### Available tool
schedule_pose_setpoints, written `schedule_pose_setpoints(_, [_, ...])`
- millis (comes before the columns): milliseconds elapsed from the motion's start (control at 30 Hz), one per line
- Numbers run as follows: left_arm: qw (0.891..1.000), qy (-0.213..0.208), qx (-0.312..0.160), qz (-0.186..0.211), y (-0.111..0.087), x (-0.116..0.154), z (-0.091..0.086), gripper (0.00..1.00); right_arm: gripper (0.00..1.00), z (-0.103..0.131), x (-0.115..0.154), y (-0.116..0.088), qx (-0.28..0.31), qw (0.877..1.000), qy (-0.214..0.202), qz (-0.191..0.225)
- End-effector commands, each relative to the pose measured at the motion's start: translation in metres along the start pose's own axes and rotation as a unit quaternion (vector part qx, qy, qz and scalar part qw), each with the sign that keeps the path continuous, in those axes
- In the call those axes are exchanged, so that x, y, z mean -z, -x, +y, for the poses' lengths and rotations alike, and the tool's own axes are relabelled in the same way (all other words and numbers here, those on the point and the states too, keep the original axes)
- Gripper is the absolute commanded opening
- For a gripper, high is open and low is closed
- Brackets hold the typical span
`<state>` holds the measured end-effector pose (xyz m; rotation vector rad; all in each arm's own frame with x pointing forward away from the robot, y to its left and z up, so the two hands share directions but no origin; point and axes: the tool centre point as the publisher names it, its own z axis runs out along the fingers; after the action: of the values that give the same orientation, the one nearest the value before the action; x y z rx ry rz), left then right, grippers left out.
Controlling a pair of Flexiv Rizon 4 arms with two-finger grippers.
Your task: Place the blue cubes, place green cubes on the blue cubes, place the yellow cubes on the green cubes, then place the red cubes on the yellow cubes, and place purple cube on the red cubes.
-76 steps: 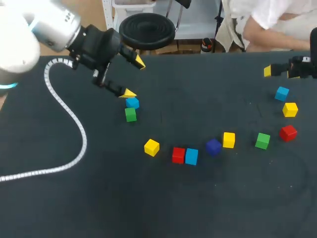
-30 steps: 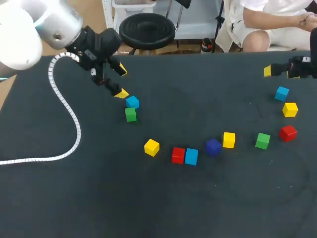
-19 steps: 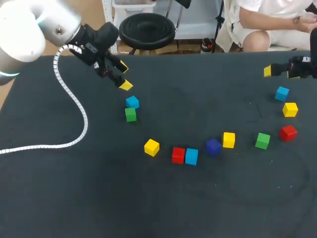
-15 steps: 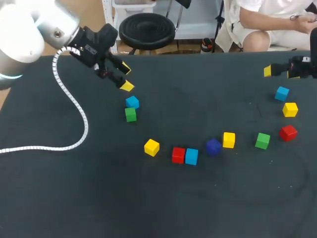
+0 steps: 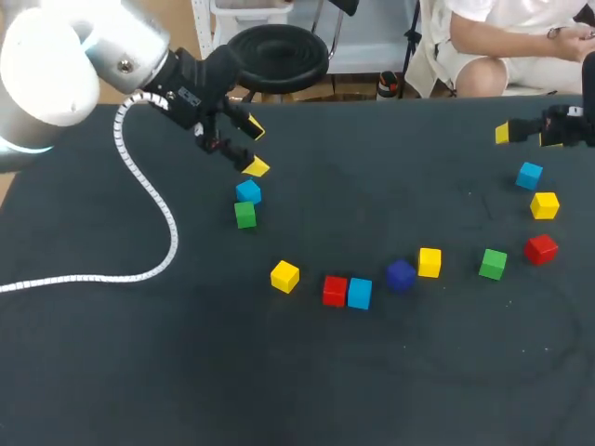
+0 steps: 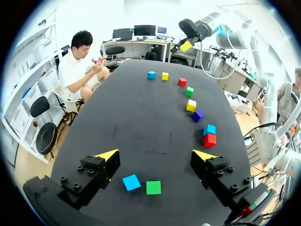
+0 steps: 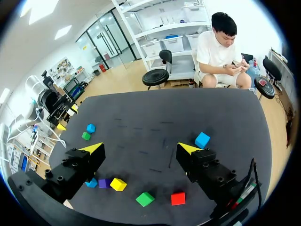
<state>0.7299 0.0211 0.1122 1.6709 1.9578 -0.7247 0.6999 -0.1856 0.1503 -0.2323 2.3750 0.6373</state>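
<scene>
The black table carried everything, and the purple cube near its middle served as the marker. The left arm came in from the far corner on its own side of the purple cube. The left gripper hung with its jaws wide apart and empty, above and a little behind the left blue cube. In the left wrist view that cube lay under the gap of the gripper. The left green cube sat just beside it, perhaps touching.

The right gripper was far off on the other side of the purple cube, jaws also spread and empty. The right blue cube lay just in front of it.

Closest to the purple cube on the left arm's side, the middle blue cube touched a red cube.

The cubes looked small, hard and light, likely wood or plastic. They should not crush, but their smooth faces could slip or twist in a corner pinch. The left blue cube seemed best held low across two opposite flat sides. The fingers should be lined up so neither one came down on the green neighbour.
</scene>
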Motion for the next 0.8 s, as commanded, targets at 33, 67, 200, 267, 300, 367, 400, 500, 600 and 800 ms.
schedule_pose_setpoints(33, [1.000, 0.019, 0.005, -0.012, -0.007, 0.000, -0.008, 1.00, 1.00, 0.001, 0.000, 0.000, 0.000, 1.000, -0.002, 0.000])
schedule_pose_setpoints(67, [1.000, 0.018, 0.003, -0.012, -0.007, 0.000, -0.009, 1.00, 1.00, 0.001, 0.000, 0.000, 0.000, 1.000, -0.002, 0.000])
schedule_pose_setpoints(200, [1.000, 0.011, -0.005, -0.024, -0.011, 0.001, -0.008, 1.00, 1.00, 0.001, 0.000, 0.000, 0.000, 1.000, -0.002, 0.000])
schedule_pose_setpoints(267, [0.999, 0.008, -0.008, -0.034, -0.012, 0.003, -0.008, 1.00, 1.00, 0.001, 0.000, 0.000, 0.000, 1.000, -0.002, 0.000])
schedule_pose_setpoints(300, [0.999, 0.008, -0.008, -0.034, -0.012, 0.003, -0.008, 1.00, 1.00, 0.001, 0.000, 0.000, 0.000, 1.000, -0.002, 0.000])
schedule_pose_setpoints(367, [0.999, 0.008, -0.008, -0.034, -0.012, 0.003, -0.008, 1.00, 1.00, 0.001, 0.000, 0.000, 0.000, 1.000, -0.002, 0.000])
schedule_pose_setpoints(400, [0.999, 0.008, -0.008, -0.034, -0.012, 0.003, -0.008, 1.00, 1.00, 0.001, 0.000, 0.000, 0.000, 1.000, -0.002, 0.000])
schedule_pose_setpoints(500, [0.999, 0.008, -0.008, -0.034, -0.012, 0.003, -0.008, 1.00, 1.00, 0.001, 0.000, 0.000, 0.000, 1.000, -0.002, 0.000])
schedule_pose_setpoints(600, [0.999, 0.008, -0.008, -0.034, -0.012, 0.003, -0.008, 1.00, 1.00, 0.001, 0.000, 0.000, 0.000, 1.000, -0.002, 0.000])
schedule_pose_setpoints(800, [0.999, 0.008, -0.008, -0.034, -0.012, 0.003, -0.008, 1.00, 1.00, 0.056, -0.003, 0.012, 0.112, 0.990, 0.022, 0.087])
